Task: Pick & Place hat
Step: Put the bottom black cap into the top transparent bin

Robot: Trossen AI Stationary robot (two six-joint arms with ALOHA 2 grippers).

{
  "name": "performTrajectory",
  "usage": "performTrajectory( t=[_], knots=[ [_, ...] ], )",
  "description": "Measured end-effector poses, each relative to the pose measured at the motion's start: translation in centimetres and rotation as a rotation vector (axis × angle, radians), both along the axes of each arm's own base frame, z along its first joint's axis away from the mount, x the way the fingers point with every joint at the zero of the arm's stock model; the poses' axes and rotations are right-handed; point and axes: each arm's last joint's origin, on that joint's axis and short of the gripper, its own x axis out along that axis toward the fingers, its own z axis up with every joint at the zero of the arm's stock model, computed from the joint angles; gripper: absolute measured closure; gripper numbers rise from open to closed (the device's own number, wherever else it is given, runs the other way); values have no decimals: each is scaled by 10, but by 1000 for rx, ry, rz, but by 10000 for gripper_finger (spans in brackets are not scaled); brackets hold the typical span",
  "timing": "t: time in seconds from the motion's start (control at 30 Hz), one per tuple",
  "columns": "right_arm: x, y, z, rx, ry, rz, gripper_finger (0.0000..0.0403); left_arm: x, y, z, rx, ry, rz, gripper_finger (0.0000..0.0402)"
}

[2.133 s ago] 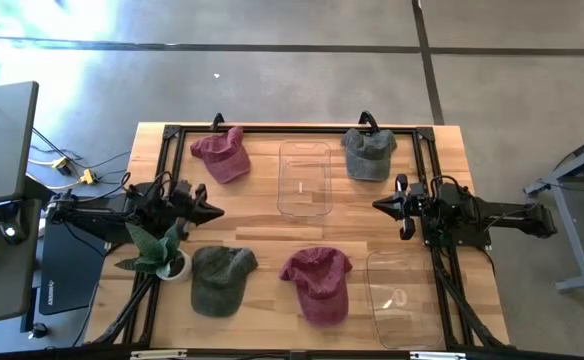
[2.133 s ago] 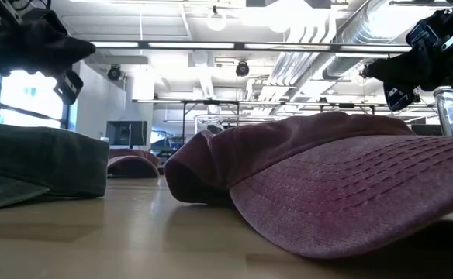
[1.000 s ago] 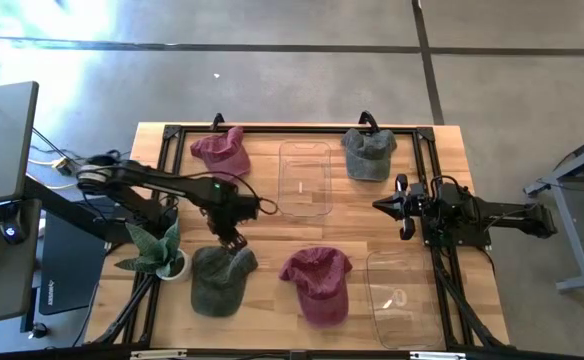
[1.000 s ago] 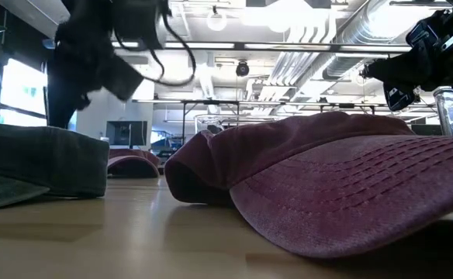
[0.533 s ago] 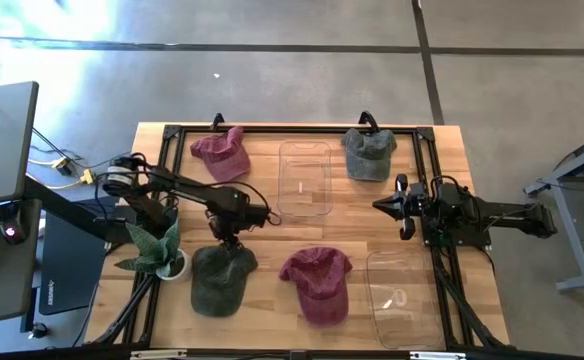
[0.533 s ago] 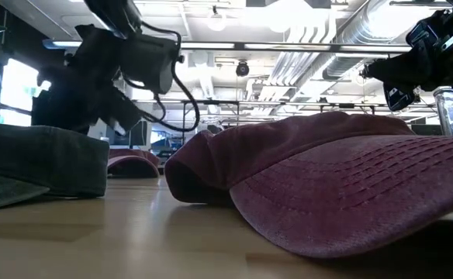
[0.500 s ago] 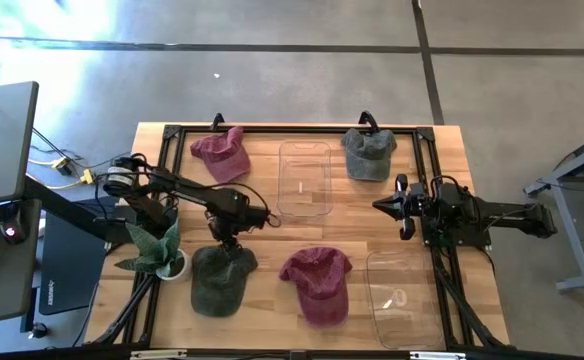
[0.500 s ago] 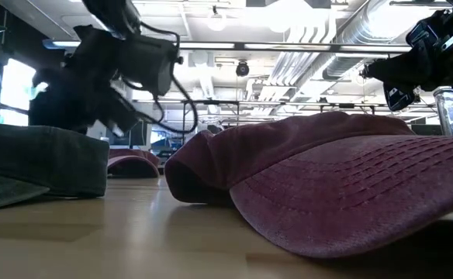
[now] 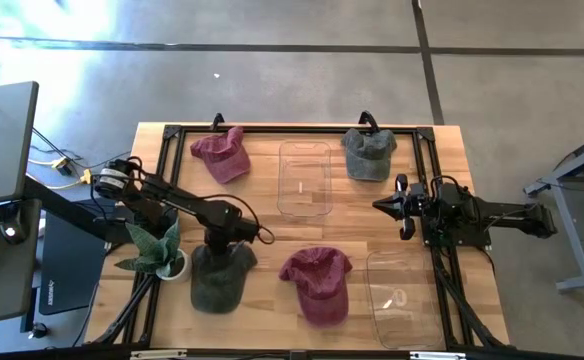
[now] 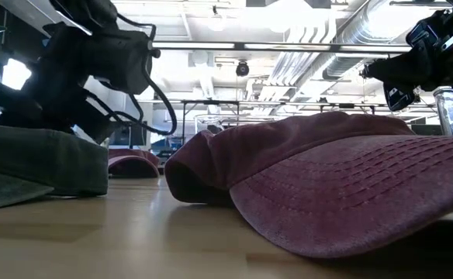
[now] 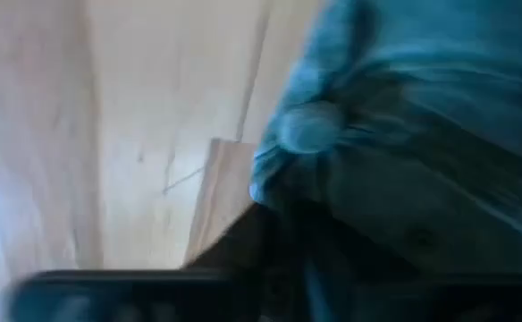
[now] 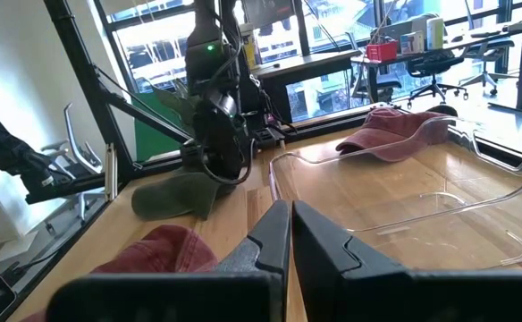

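A grey-green hat (image 9: 217, 288) lies flat on the wooden table at the near left, and shows in the low view as the grey-green hat (image 10: 40, 159). My left gripper (image 9: 220, 247) points steeply down onto the far edge of its crown and is closing on it; the left wrist view is blurred and shows the hat's cloth (image 11: 422, 134) close up. My right gripper (image 9: 380, 206) waits at the table's right side, level and shut, with nothing in it, as the right gripper (image 12: 290, 224) shows in its own wrist view. My left gripper meets the crown's far edge, where a bunched lump of cloth (image 11: 306, 130) stands right at its dark fingers (image 11: 261, 241). It comes from above, pointing steeply down. Blur hides how many layers it has. The hat rests on the table.
A maroon hat (image 9: 317, 282) lies near centre; another maroon hat (image 9: 222, 155) and a grey hat (image 9: 369, 153) lie at the far edge. One clear bin (image 9: 304, 180) stands far centre, another clear bin (image 9: 400, 295) near right. A potted plant (image 9: 157, 252) stands beside the left arm.
My left gripper has gone toward the table's near edge and down onto the far edge of the grey-green hat, rolling as it sank. The hat lies where it was.
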Motion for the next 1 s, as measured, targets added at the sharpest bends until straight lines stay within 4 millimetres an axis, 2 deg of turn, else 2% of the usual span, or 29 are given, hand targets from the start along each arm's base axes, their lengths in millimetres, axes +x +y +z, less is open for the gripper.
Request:
performTrajectory(
  t=[0.07, 0.2, 0.37, 0.43, 0.5, 0.6, 0.67, 0.77, 0.83, 0.9, 1.0],
  knots=[
    [0, 0, 0, 0, 0, 0, 391, 0, 0, 3, -22, -19, -32, 388],
    [0, 0, 0, 0, 0, 0, 391, 1, 7, 20, -65, -35, -83, 392],
    [0, 0, 0, 0, 0, 0, 391, 0, 22, 84, -160, -203, -115, 397],
    [0, 0, 0, 0, -2, 0, 391, -1, 29, 115, -206, -335, -130, 399],
    [0, 0, 0, 0, 1, 0, 391, -11, 37, 144, -211, -436, -146, 399],
    [0, 0, 0, 0, 0, 0, 391, -25, 52, 189, -77, -584, -150, 400],
    [0, 0, 0, 0, 0, 0, 391, -39, 62, 212, 91, -619, -157, 400],
    [0, 0, 0, 0, 0, 0, 391, -48, 72, 246, 345, -738, -168, 401],
    [0, 0, 0, 0, 0, 0, 391, -56, 73, 251, 402, -752, -227, 401],
    [0, 0, 0, 0, -1, 0, 391, -52, 71, 250, 394, -809, -300, 401],
    [0, 0, 0, 0, 0, 0, 391, -54, 66, 220, 345, -702, -370, 401]
  ],
)
